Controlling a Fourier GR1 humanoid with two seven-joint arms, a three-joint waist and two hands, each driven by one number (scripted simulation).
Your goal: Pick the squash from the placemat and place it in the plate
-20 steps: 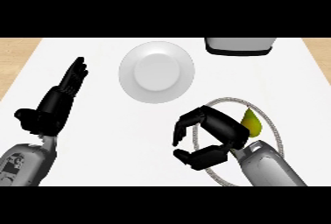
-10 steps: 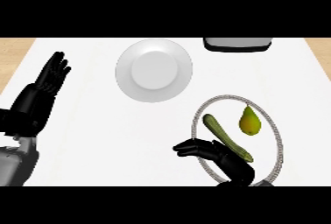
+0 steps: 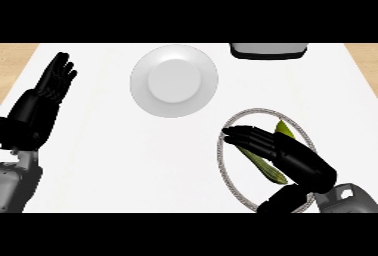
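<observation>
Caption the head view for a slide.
Right hand reaches over squash on placemat; plate waits empty.

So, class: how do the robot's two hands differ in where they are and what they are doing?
The left hand rests at the counter's left edge, fingers up, away from any object. The right hand lies over the placemat, covering part of the squash. Both are black with open fingers.

One plate (image 3: 174,81), one placemat (image 3: 235,186) and one grey box (image 3: 268,50) at the far edge are seen on one counter (image 3: 111,160). One squash (image 3: 284,131) and one pear (image 3: 260,162) are counted. Two hands are shown: left (image 3: 46,97), right (image 3: 284,155).
</observation>
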